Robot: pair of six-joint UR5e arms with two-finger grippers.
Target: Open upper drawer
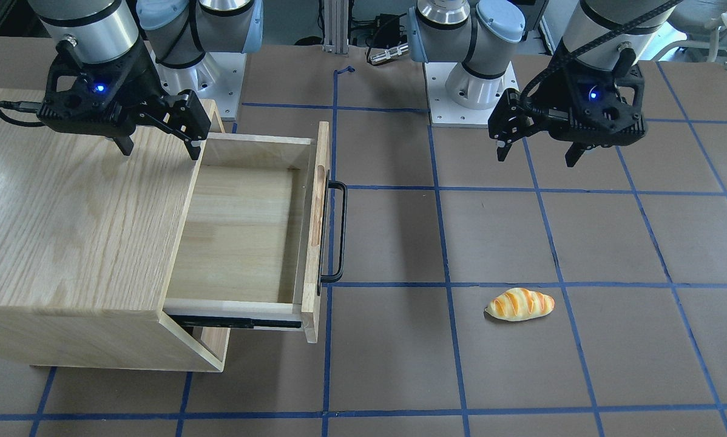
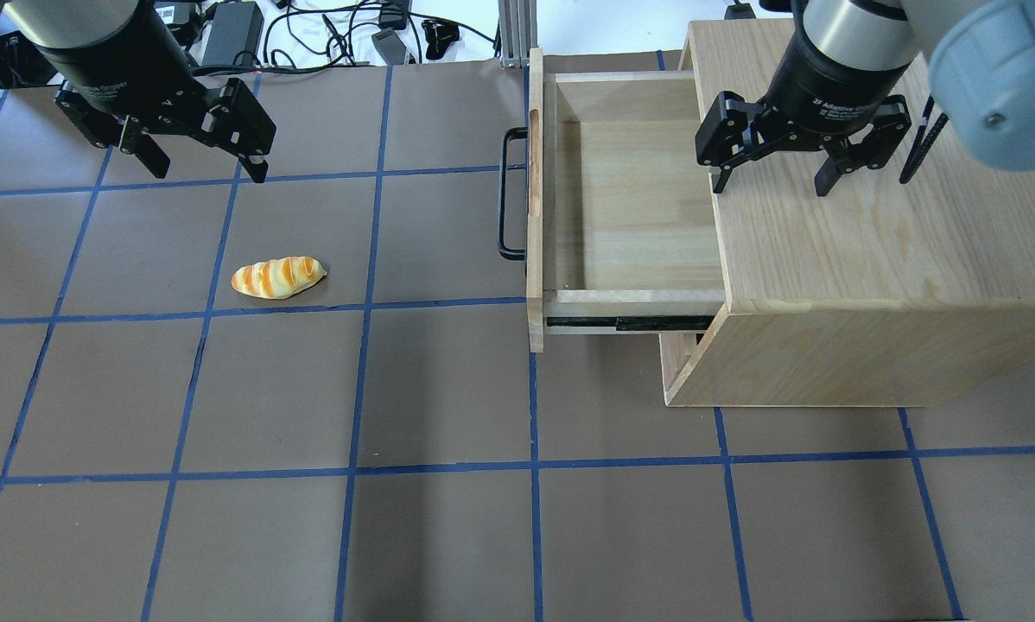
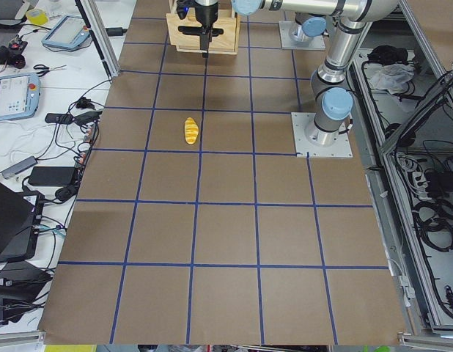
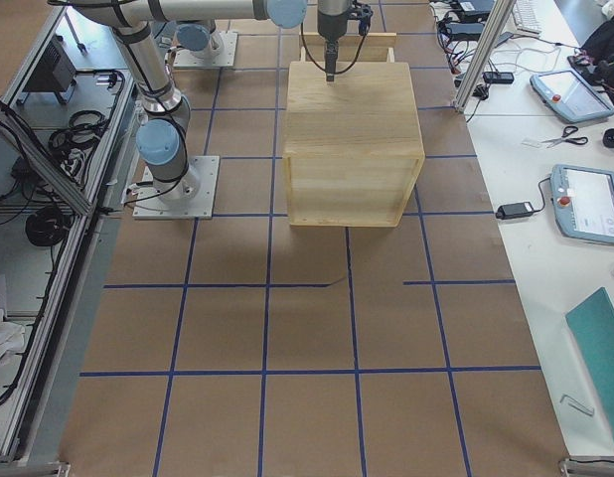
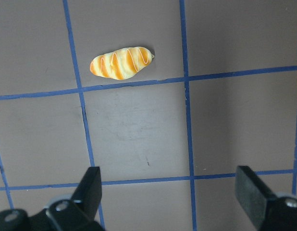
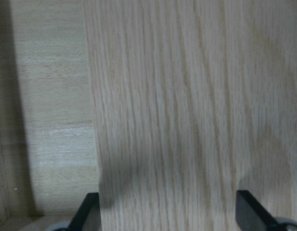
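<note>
The upper drawer (image 2: 630, 207) of the pale-wood cabinet (image 2: 863, 242) stands pulled out and empty; it also shows in the front view (image 1: 242, 237). Its black bar handle (image 2: 507, 194) faces the table's middle, also seen in the front view (image 1: 337, 233). My right gripper (image 2: 772, 181) is open and empty, above the cabinet top near the drawer's back edge; the front view shows it too (image 1: 157, 149). My left gripper (image 2: 202, 166) is open and empty, far from the cabinet, also in the front view (image 1: 536, 155).
A toy bread roll (image 2: 277, 277) lies on the brown gridded table below my left gripper; it also shows in the left wrist view (image 5: 121, 63). The right wrist view shows the cabinet top (image 6: 187, 110) and the drawer floor (image 6: 52, 120).
</note>
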